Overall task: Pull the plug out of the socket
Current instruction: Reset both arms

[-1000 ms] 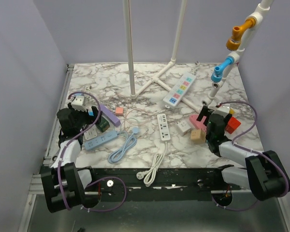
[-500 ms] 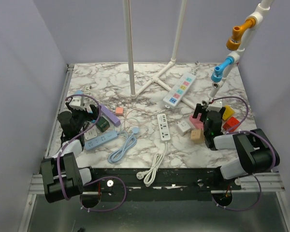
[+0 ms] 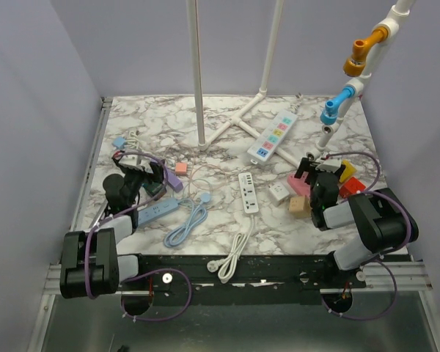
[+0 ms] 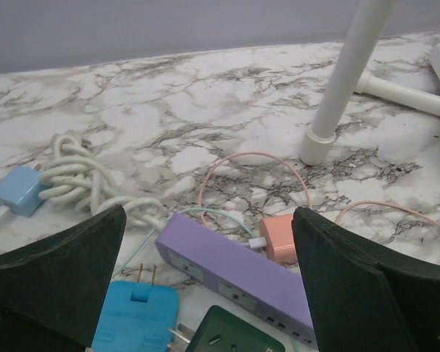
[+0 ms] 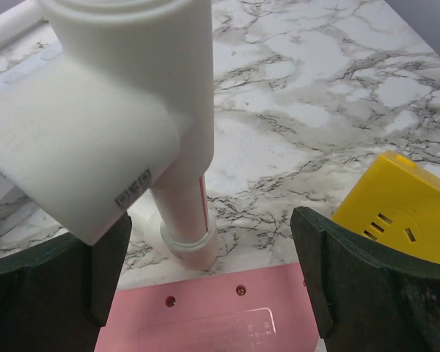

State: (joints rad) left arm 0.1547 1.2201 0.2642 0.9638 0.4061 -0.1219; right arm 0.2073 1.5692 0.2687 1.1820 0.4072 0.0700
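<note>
In the left wrist view a blue plug (image 4: 132, 317) lies flat at the bottom edge with two prongs pointing away. Another prong on its side reaches a dark green socket cube (image 4: 231, 334), and I cannot tell if it is inserted. A purple power strip (image 4: 238, 275) lies just beyond them, with a pink charger (image 4: 282, 236) at its far end. My left gripper (image 4: 209, 220) is open and empty, well above the table near the purple strip (image 3: 169, 178). In the top view it (image 3: 138, 180) is at the table's left. My right gripper (image 3: 315, 174) is open and empty at the right.
A white coiled cable (image 4: 88, 180) and a white stand pole (image 4: 341, 81) lie ahead of the left gripper. The right gripper (image 5: 209, 220) faces a white pipe post (image 5: 180, 198) over a pink block (image 5: 205, 315), with a yellow socket cube (image 5: 396, 209) beside it. White power strips (image 3: 248, 192) lie mid-table.
My left gripper has moved right and forward, over the purple strip and green cube. The right arm has folded in, and its gripper stays near the pink block.
</note>
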